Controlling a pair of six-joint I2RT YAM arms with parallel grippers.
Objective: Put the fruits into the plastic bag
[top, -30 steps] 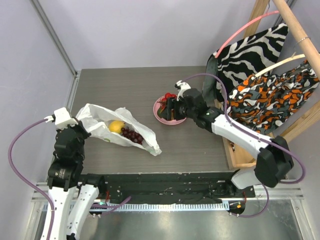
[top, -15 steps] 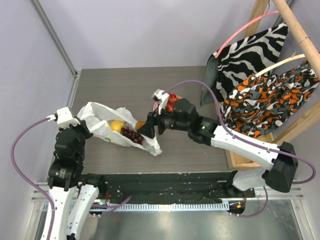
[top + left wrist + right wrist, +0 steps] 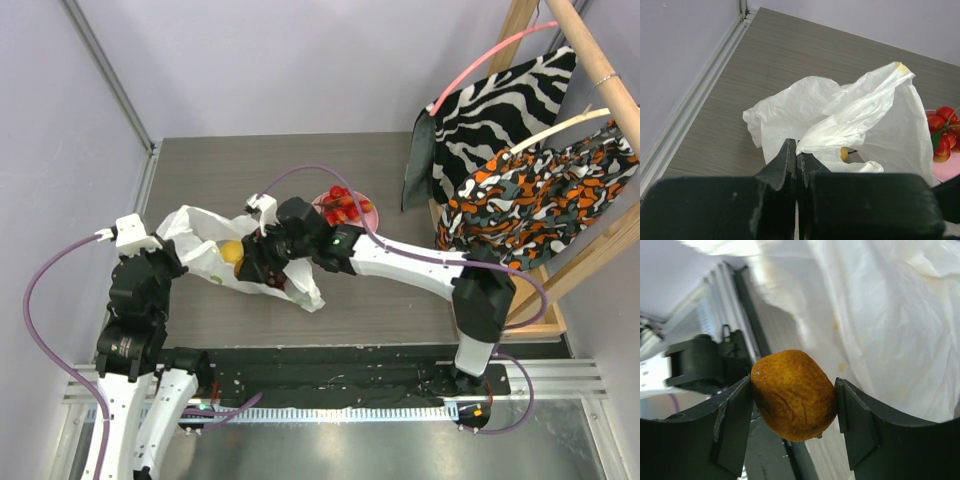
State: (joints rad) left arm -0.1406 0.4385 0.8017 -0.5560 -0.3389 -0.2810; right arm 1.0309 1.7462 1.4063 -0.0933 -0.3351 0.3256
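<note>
- The right tool (image 3: pixel 794 412) is pinching a small orange fruit (image 3: pixel 791 392). It has one finger on each side of the fruit.
- The left tool (image 3: pixel 796 159) is pressed together on a fold of the bag (image 3: pixel 850 115). It holds that edge up off the bench (image 3: pixel 790 55).
- Seen from above, the right arm reaches across the bench, and its tool hangs over the middle of the bag. The lemon (image 3: pixel 232 252) is just beside it in the bag. The grapes (image 3: pixel 277 282) peek out by the tool on the near side.
- The bag lies long and slanted. It runs from the left tool's end down toward the near right.
- This matters most: the bag is right under and beside the orange fruit. In the right wrist view, white plastic fills one side, but the bench's near edge shows behind the fruit. So I cannot tell if the fruit is all the way past the bag's lip.
- I think the fruit should go a bit deeper toward the lemon. Then the fingers can spread and let it drop.
- Red fruits (image 3: pixel 340 205) wait on the pink plate (image 3: pixel 368 210), just behind the right arm and well apart from the left tool. The right arm is nearer to fetch them.
</note>
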